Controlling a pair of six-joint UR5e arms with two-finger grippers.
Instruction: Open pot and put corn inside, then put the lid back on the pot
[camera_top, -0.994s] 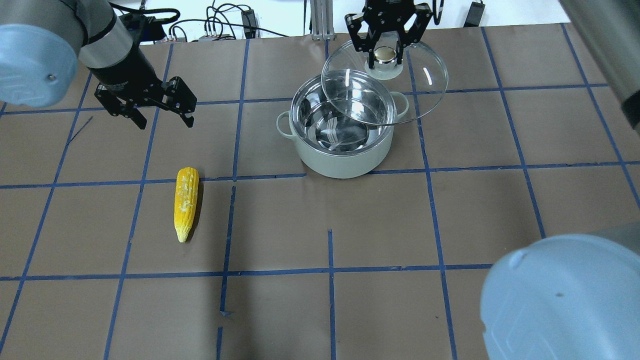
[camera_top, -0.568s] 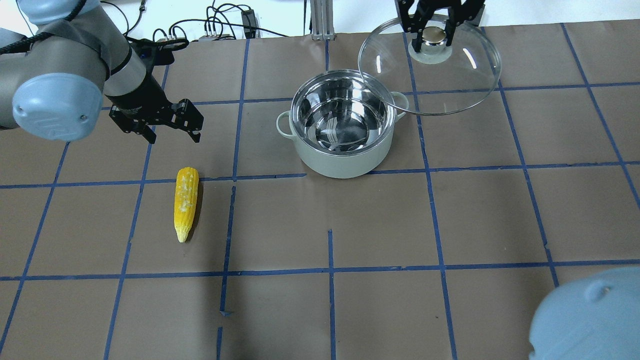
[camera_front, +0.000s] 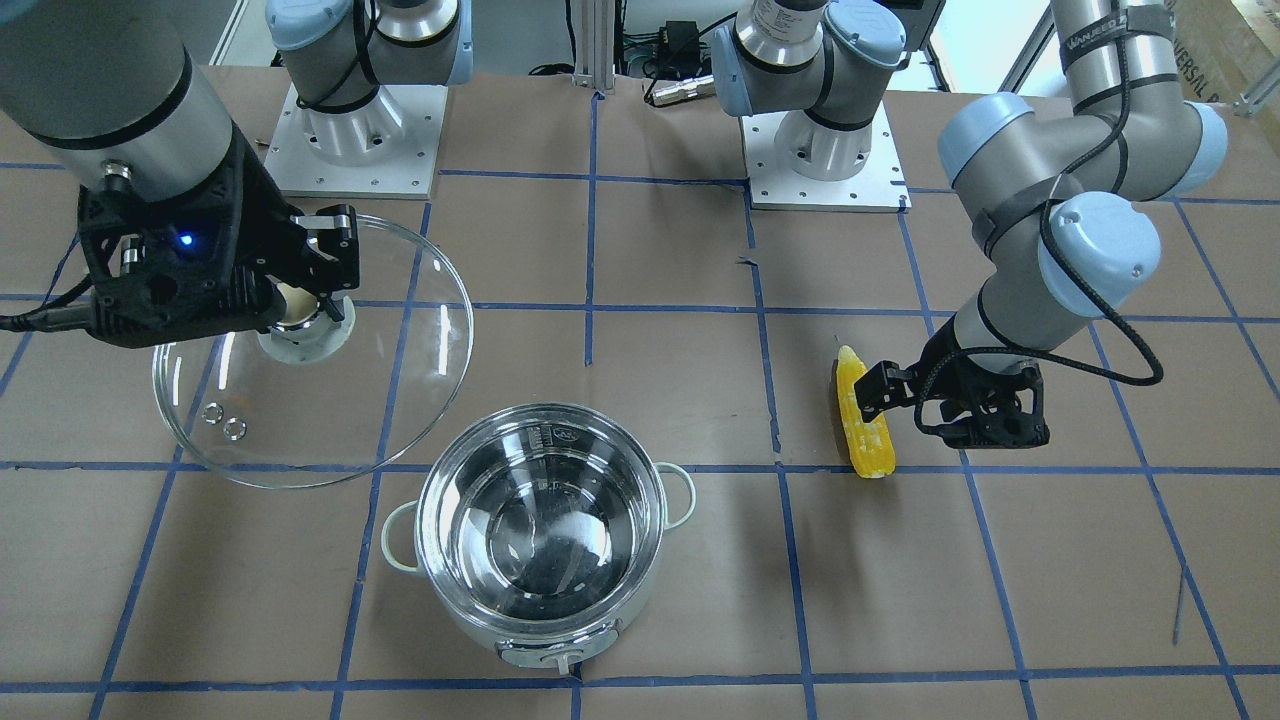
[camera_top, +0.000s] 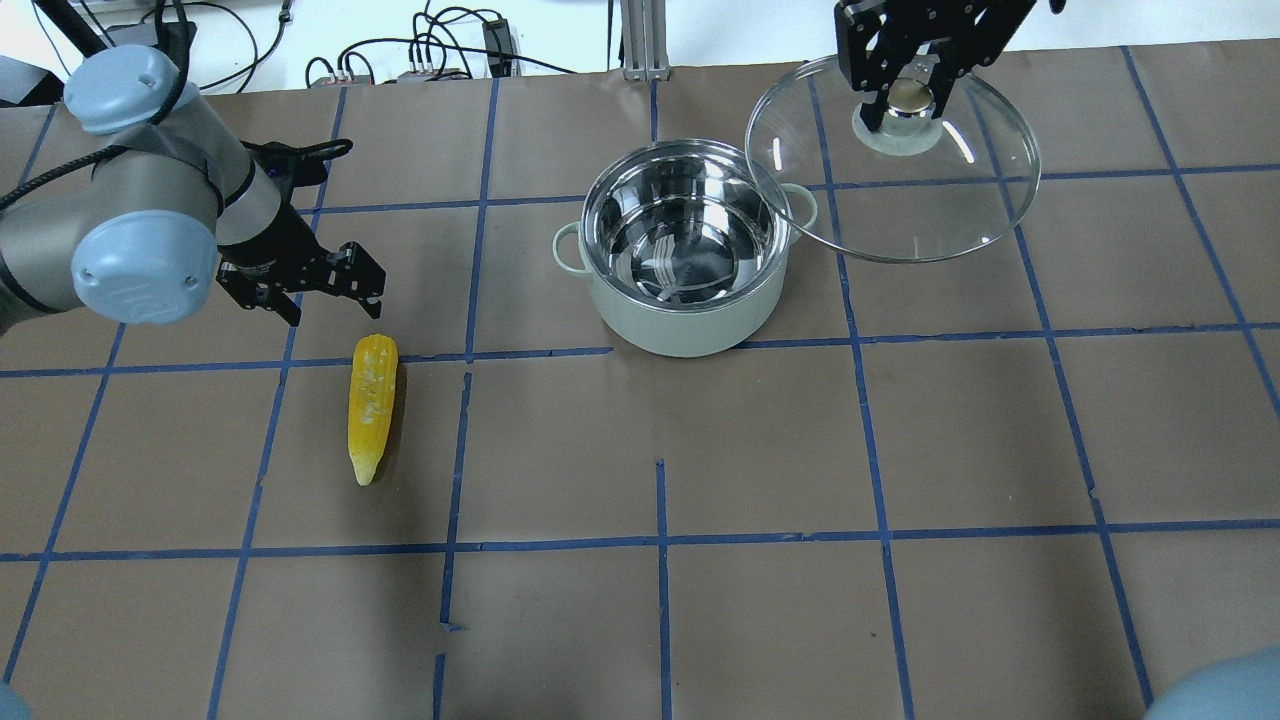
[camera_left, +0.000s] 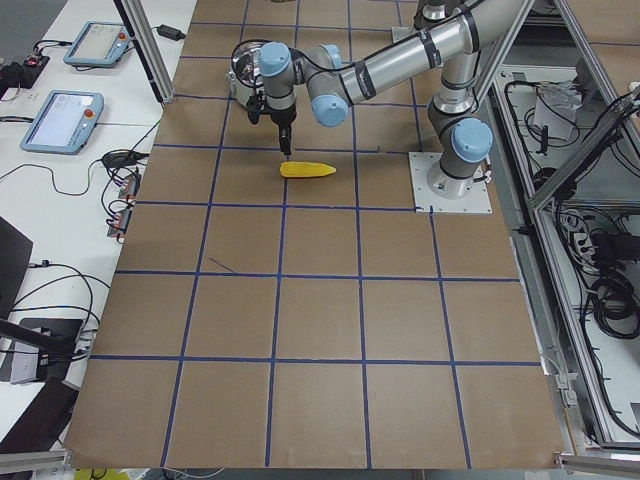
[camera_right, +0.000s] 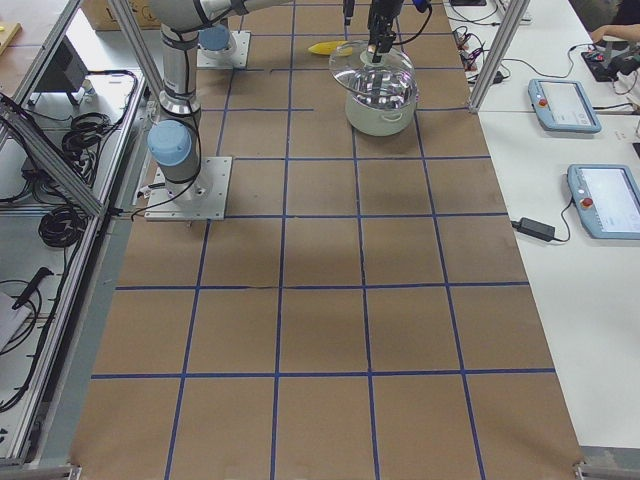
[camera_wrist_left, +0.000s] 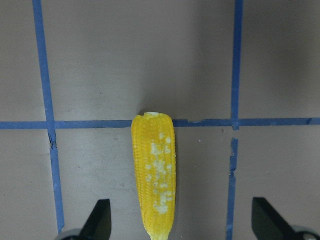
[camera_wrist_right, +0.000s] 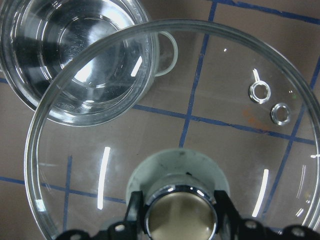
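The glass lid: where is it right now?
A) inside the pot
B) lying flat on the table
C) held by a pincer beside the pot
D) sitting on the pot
C: the right pincer is clamped on the lid, aloft beside the open, empty pot.

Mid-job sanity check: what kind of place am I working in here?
Probably a robotics lab cell, not a kitchen: paper-covered table gridded with blue tape, teach pendants on the side bench, loose cables beyond.

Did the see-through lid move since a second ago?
Yes. In the overhead view the lid, held by the right gripper, has slid rightward off the pot: before it covered much of the opening, now just the edge.
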